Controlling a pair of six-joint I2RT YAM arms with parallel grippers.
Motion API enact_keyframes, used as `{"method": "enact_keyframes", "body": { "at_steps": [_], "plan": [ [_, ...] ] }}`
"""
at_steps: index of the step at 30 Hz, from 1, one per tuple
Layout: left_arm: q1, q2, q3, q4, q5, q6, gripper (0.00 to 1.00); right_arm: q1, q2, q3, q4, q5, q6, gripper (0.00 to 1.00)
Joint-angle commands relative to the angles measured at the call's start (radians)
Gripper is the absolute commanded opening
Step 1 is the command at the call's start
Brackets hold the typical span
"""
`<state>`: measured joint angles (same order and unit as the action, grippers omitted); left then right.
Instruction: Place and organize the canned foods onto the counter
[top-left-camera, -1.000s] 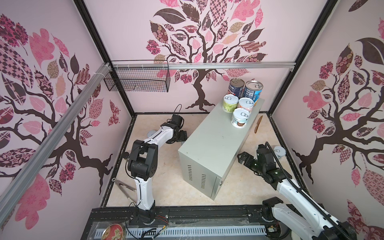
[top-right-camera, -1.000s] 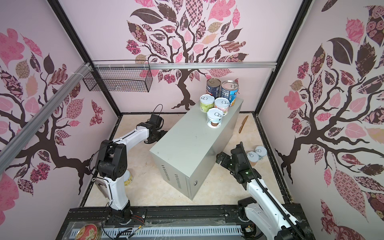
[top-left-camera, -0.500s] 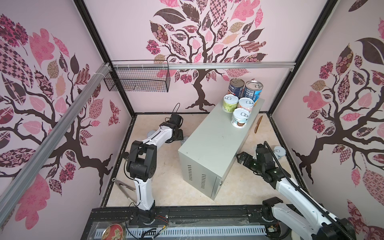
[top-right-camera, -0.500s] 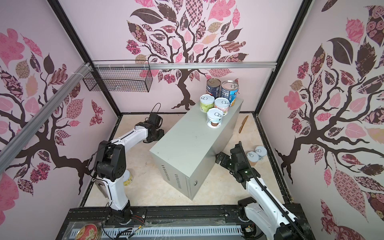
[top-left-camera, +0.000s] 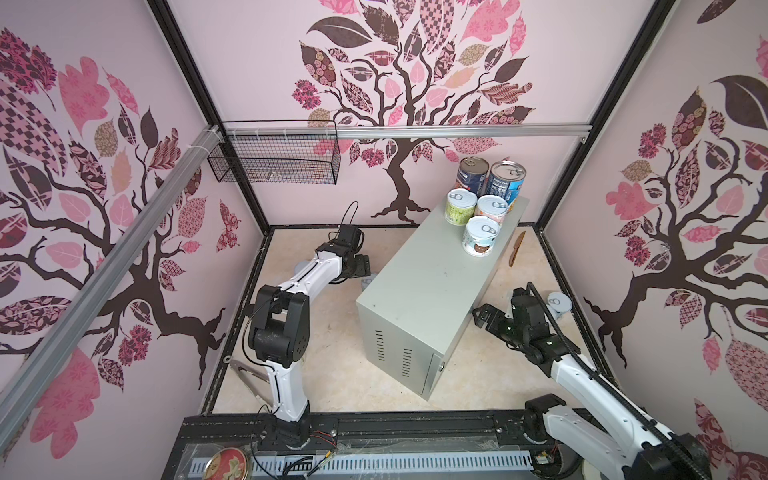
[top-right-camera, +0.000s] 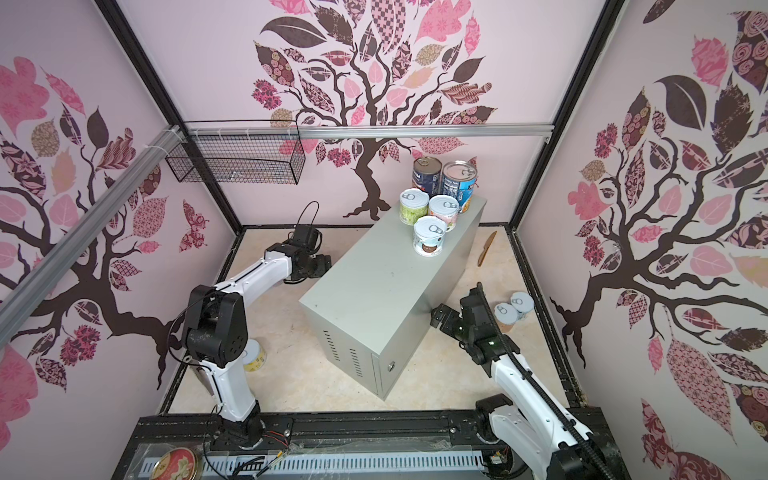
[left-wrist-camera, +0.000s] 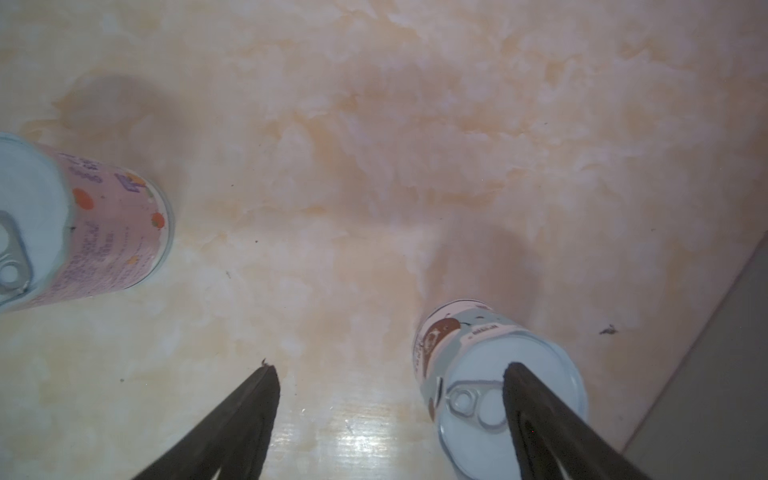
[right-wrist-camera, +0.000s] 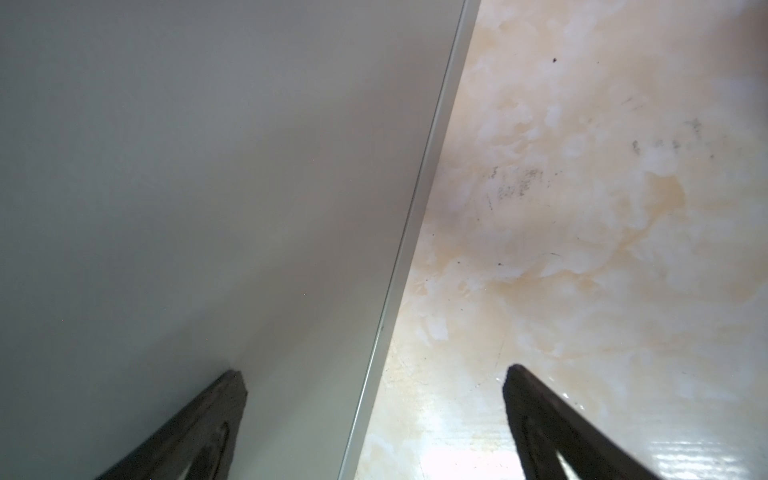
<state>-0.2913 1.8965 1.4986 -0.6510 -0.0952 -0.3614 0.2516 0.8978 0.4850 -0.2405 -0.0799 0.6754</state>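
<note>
- Pink-labelled can (left-wrist-camera: 104, 224): upright on the floor, well off to the jaws' other side.
- Left gripper (left-wrist-camera: 390, 368): jaws wide and empty. The pale brown-fruit can (left-wrist-camera: 469, 361) stands upright with one finger over its lid, offset toward the counter (top-left-camera: 424, 291), not between the jaws. This arm is nearer.
- Right gripper (right-wrist-camera: 374, 370): jaws wide and empty, straddling the counter's edge, with two floor cans (top-right-camera: 513, 309) near its wrist.

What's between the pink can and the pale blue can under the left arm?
Only bare floor between the pink can and pale blue can, in the left wrist view.
</note>
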Motion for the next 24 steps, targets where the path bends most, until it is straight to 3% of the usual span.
{"method": "enact_keyframes", "body": {
  "at_steps": [1,7,24],
  "plan": [
    [-0.018,-0.012,0.002,0.013,0.081,0.021,0.92,-0.006,0.011,0.016,0.016,-0.012,-0.009,1.0],
    [-0.045,0.054,0.031,-0.007,0.08,0.021,0.98,-0.006,0.034,0.027,0.02,-0.019,-0.007,1.0],
    [-0.068,0.147,0.071,-0.015,-0.005,0.009,0.97,-0.005,0.063,0.032,0.03,-0.02,-0.007,1.0]
  ]
}}
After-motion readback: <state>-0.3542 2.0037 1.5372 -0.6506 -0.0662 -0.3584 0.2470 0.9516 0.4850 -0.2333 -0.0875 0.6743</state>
